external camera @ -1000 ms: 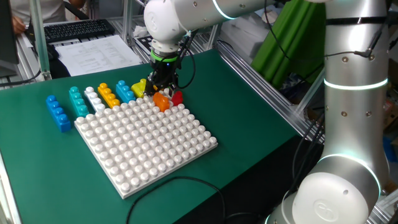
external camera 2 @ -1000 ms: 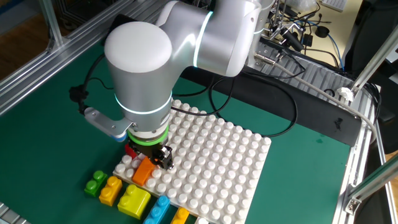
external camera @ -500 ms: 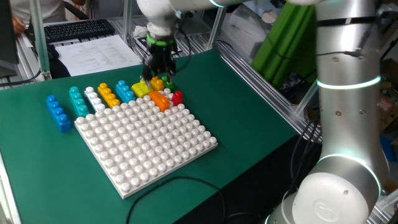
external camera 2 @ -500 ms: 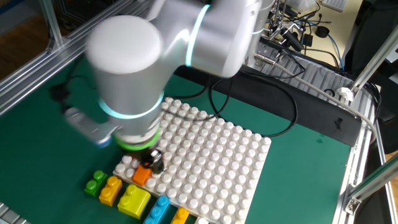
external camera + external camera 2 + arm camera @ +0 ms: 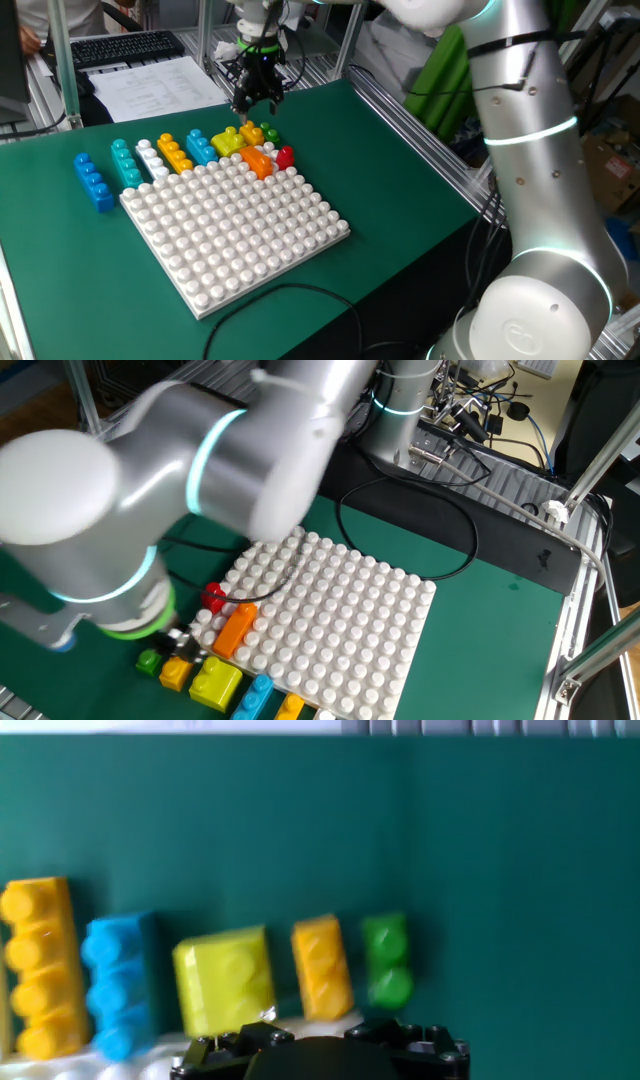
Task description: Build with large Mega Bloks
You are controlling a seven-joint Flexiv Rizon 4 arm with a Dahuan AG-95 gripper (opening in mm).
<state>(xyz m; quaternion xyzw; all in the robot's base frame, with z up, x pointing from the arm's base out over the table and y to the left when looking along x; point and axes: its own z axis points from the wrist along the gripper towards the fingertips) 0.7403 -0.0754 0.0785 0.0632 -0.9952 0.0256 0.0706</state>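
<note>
One orange block (image 5: 258,161) now sits seated on the near corner row of the white studded baseplate (image 5: 235,229), a row of bare white studs away from the red block (image 5: 285,155), and the gripper (image 5: 256,97) that a second ago hung directly over that spot has pulled away to hover above the loose row behind the plate. Jaws are spread wide and carry nothing; the hand view shows only bare green worktop (image 5: 500,870) and blocks below them. Judgement: the orange placement is finished and the arm is going for the next piece, most likely one at the near end of the row. Loose supply, hand view, in line just off the plate edge: long yellow-orange block (image 5: 36,965), blue block (image 5: 118,982), square lime-yellow block (image 5: 226,978), small orange-yellow block (image 5: 322,967), small green block (image 5: 386,960), each close beside its neighbour but not stacked. The teal block (image 5: 125,162), a white block (image 5: 150,158) and a second long blue block (image 5: 93,181) lie further along the same edge, the blue one set apart. All pieces are glossy with rounded studs upward; motion blur softens the hand view.
</note>
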